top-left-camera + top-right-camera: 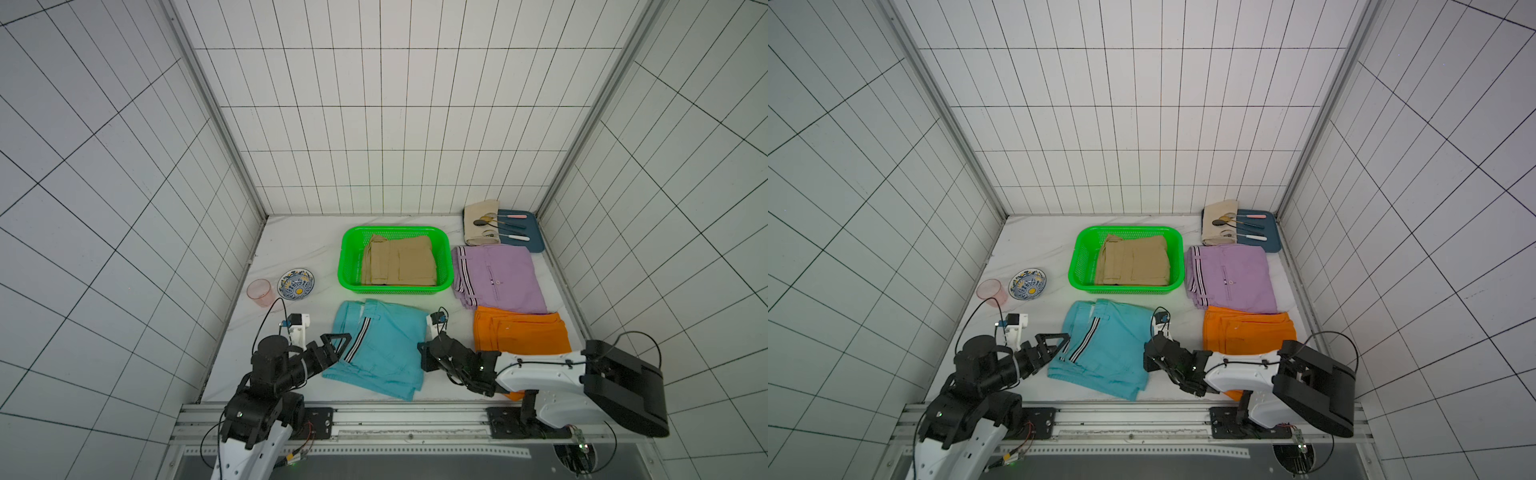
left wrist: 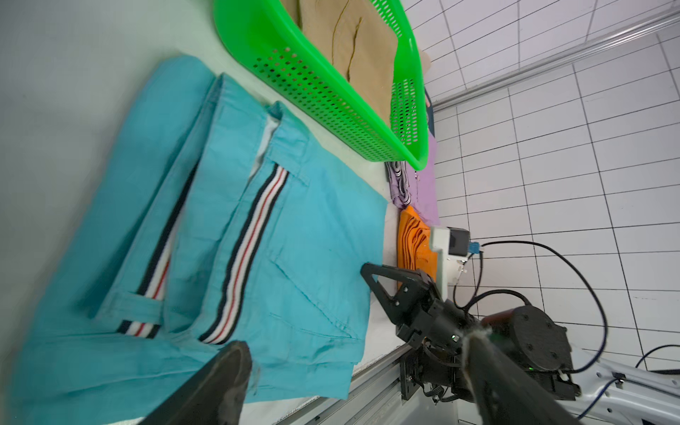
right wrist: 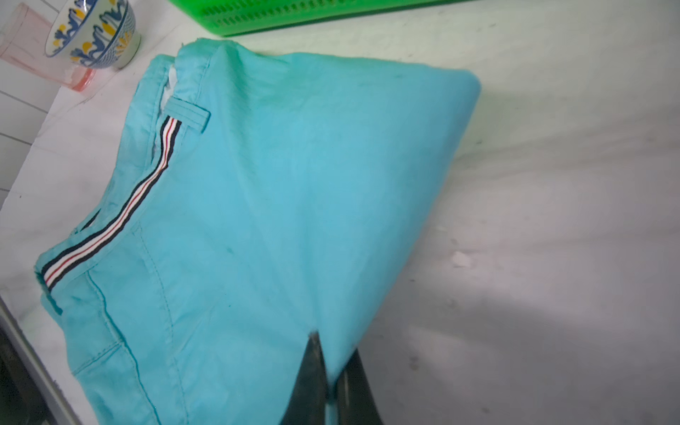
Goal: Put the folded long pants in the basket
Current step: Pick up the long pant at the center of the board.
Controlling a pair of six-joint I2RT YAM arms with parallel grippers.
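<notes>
In both top views the green basket (image 1: 347, 266) stands on the table (image 1: 291, 249) toward the middle of the far edge, with the khaki pants (image 1: 399, 262) lying flat inside it. The teal pants (image 1: 380, 347) lie at the middle of the near edge. The lilac pants (image 1: 498, 276) lie along the right edge just beside the basket. The orange pants (image 1: 521, 330) lie toward the near right corner, touching the lilac ones. The left hand (image 1: 337, 345) is at the teal pants' left edge and the right hand (image 1: 424, 355) at their right edge. A bowl (image 1: 296, 284) and a cup (image 1: 261, 292) sit by the left edge.

The left wrist view shows the left hand's fingers (image 2: 220, 386) spread wide and holding nothing, one of them over the teal pants' near corner. The right hand is against the opposite edge.

In the right wrist view the right hand's fingers (image 3: 312, 371) are closed together, pinching the edge of the teal pants between them.
</notes>
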